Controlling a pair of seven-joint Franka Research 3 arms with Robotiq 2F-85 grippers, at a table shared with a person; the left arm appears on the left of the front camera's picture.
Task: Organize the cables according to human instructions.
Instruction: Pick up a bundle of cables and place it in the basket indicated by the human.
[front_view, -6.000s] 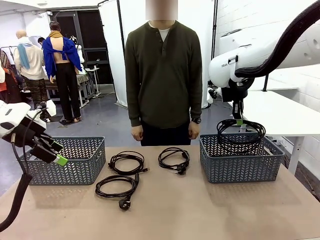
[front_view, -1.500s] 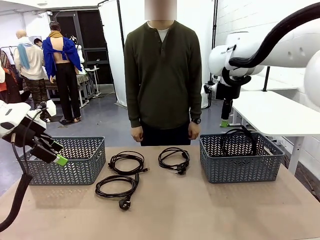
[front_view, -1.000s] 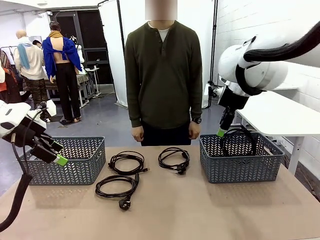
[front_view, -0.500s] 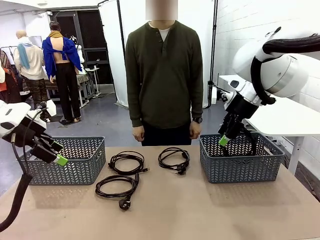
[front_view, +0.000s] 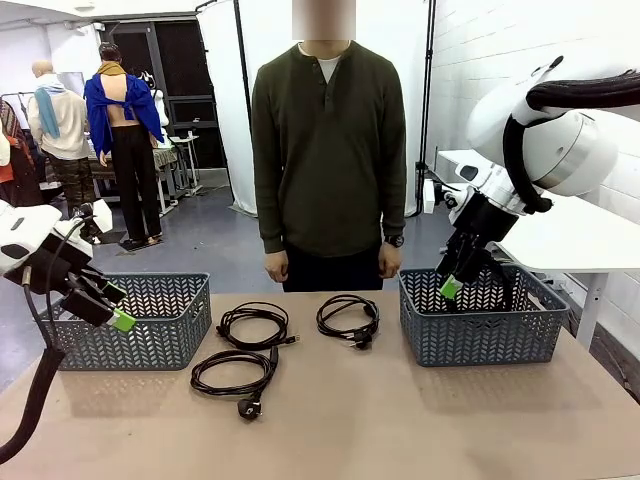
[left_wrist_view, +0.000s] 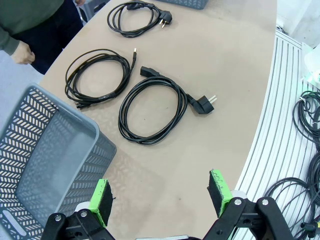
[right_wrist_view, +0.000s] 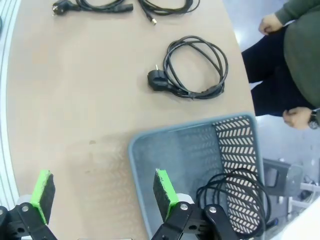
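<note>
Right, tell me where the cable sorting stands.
Done: one cable lies in the right basket. In hand: nothing; the right gripper, open, hovers over that basket's edge, and the left gripper is open beside the left basket. Left: three coils on the table.

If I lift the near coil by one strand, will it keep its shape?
Probably not: the near coil lies in loose loops with no visible tie, so it would likely sag. Its round plug sticks out and may dangle.
</note>
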